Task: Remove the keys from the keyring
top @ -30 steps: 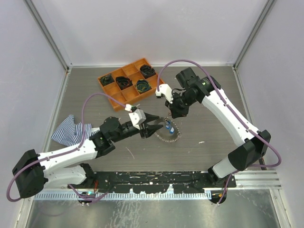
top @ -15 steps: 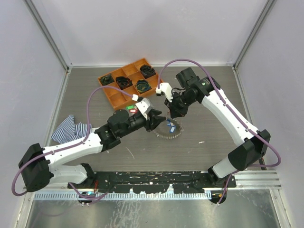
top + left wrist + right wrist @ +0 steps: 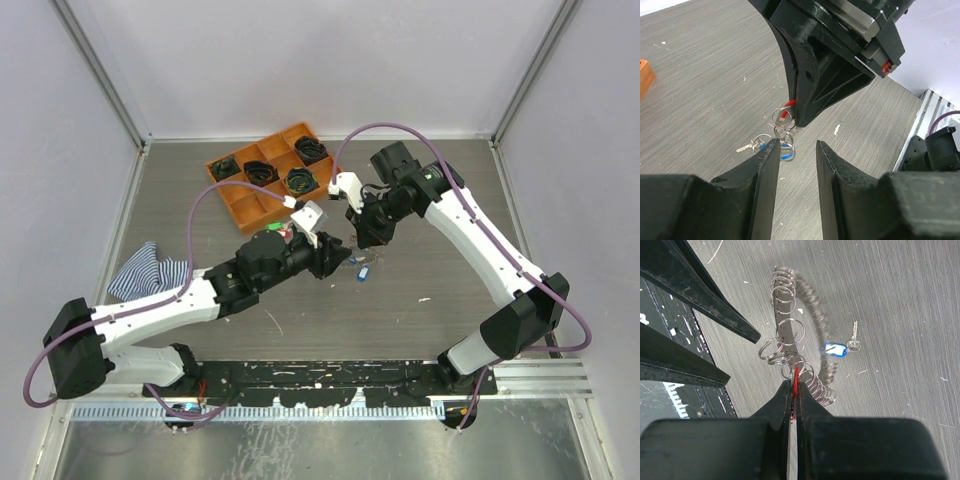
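Note:
My right gripper is shut on a red-tagged key. The keyring, a wire loop strung with many small silver rings, hangs from that key just above the table. A blue-tagged key dangles from the loop, with a small bare silver key beside it. My left gripper is open just left of the ring. Its fingers point at the cluster of rings under the right gripper, and nothing is between them.
An orange compartment tray at the back left holds black coiled bundles. A striped cloth lies at the left beside the left arm. A black rail runs along the table's near edge.
The left arm has swung forward and right, bringing its gripper up to the ring, and its jaws have narrowed a little. The right gripper has stayed still, holding the ring off the table.

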Available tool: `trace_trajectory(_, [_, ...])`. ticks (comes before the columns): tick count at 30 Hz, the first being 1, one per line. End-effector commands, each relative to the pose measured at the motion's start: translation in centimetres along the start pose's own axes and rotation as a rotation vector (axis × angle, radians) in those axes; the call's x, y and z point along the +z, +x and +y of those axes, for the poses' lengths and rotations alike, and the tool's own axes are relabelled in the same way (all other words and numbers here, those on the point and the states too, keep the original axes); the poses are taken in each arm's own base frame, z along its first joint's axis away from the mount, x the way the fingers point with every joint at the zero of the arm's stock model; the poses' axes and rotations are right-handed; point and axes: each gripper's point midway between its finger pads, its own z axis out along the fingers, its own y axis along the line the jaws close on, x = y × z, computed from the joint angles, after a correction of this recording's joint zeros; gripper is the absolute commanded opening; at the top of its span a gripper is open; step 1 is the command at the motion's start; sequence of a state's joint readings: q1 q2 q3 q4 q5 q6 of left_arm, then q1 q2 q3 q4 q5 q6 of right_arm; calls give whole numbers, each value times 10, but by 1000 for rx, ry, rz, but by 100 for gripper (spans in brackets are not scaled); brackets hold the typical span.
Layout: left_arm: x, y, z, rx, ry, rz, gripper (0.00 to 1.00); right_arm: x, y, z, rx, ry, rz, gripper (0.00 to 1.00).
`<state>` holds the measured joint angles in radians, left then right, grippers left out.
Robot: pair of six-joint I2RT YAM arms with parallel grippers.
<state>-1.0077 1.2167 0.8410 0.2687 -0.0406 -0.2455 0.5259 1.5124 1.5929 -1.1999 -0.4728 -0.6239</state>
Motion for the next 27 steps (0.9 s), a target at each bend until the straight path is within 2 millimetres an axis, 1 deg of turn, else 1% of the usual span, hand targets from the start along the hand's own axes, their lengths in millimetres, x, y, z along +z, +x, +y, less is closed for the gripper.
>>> trace_trajectory(1, [4, -24, -1, -27, -36, -81, 37, -5, -18, 0, -8, -3, -69, 1])
trace_trajectory(6, [9, -25, 0, -26, -60, -99, 37, -5, -18, 0, -7, -6, -71, 1])
trace_trajectory(13, [12, -27, 10, -54, -126, -112, 38, -5, -18, 1, -4, -6, -72, 1])
trace_trajectory(14, [19, -15, 14, -56, -141, -87, 38, -5, -17, 1, -4, -6, -72, 1])
trace_trajectory(20, [22, -15, 16, -57, -157, -89, 37, -5, -18, 2, -5, -7, -75, 1])
trace_trajectory(23, [23, -16, 18, -53, -166, -90, 36, -6, -18, 1, -4, -3, -76, 1])
trace_trajectory(27, [20, -17, 21, -46, -180, -91, 28, -7, -17, 1, -4, -1, -78, 1])
